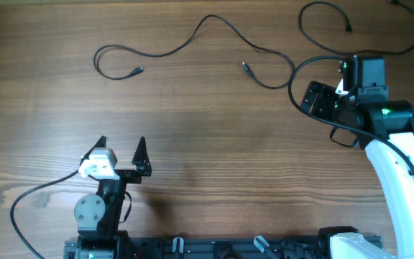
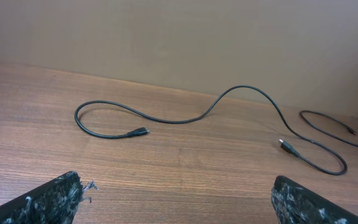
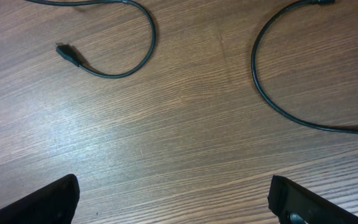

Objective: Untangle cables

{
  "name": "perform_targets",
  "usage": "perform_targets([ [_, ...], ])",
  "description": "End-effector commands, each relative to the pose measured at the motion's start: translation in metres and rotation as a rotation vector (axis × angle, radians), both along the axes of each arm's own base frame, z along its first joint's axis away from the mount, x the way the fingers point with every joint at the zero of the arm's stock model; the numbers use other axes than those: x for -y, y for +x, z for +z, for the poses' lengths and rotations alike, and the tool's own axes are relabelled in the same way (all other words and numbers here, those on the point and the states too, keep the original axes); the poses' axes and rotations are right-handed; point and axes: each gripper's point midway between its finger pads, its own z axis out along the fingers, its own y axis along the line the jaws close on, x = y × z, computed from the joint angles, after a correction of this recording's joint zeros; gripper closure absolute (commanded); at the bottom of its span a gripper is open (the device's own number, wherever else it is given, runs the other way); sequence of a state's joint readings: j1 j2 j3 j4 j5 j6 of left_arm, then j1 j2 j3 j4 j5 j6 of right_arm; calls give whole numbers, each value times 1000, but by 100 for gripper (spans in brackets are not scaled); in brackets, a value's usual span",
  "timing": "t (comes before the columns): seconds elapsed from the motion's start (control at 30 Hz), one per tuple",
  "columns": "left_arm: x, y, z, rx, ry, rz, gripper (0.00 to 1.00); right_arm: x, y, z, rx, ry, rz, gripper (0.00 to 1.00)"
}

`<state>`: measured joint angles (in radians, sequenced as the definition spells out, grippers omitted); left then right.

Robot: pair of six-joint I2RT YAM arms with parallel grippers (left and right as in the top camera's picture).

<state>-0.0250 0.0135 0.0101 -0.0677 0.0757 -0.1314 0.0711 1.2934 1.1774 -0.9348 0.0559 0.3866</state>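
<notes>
Tabletop (image 1: 207, 151): brown wood-grain surface, matt, w/ a soft glare patch in the right wrist view. A plain beige wall (image 2: 179, 31) stands behind it.

Cables: 2 counted for certain, both thin, black, round-section, limp, lying flat on the wood, apart from each other and unknotted.
(a) long cable (image 2: 246, 86): lies across the far centre of the table. It makes a hairpin loop at far left, one tall hump mid-run, then a second hairpin at right. 2 small oblong plugs: one (image 2: 140, 131) points back inside the left loop, the other (image 2: 286, 146) lies inside the right hairpin.
(b) second cable (image 1: 300, 21): far right corner, an open ring w/ 1 plug (image 1: 348, 29) visible inside it. Its other end runs off the top edge.
A further black strand (image 3: 255, 68) arcs just beside the right gripper and passes over that arm. Can't tell whether it is a loose cord or arm wiring.

Grippers: 2, each w/ 2 black wedge fingers.
Left gripper (image 1: 121, 144): near side, left of centre, jaws spread wide, holding nothing, well apart from (a). Its pads (image 2: 48, 199) are scuffed, w/ whitish frayed fibres.
Right gripper (image 3: 176, 205): jaws spread wide, empty, over bare wood near (a)'s right hairpin, touching no cord.

Other: a thicker arm wire (image 1: 19, 198) loops on the table left of the left arm's base.
</notes>
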Motion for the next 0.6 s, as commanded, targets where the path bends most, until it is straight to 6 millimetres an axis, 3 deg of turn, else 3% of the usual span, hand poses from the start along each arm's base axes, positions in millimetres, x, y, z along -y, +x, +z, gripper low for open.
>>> perform_targets([
  [0.0,-3,0,-1,2,23,14,0,-1,1,2,9,-6,17,0],
  [0.13,-3,0,-1,2,23,14,0,3,5,27,124,-13,-4,0],
  [0.2,-3,0,-1,2,23,14,0,1,14,55,294,49,-57,0],
  [0.37,-3,0,-1,2,23,13,0,-9,24,94,657,146,-28,0],
  [0.57,-3,0,-1,2,23,14,0,-10,6,101,987,175,5,0],
])
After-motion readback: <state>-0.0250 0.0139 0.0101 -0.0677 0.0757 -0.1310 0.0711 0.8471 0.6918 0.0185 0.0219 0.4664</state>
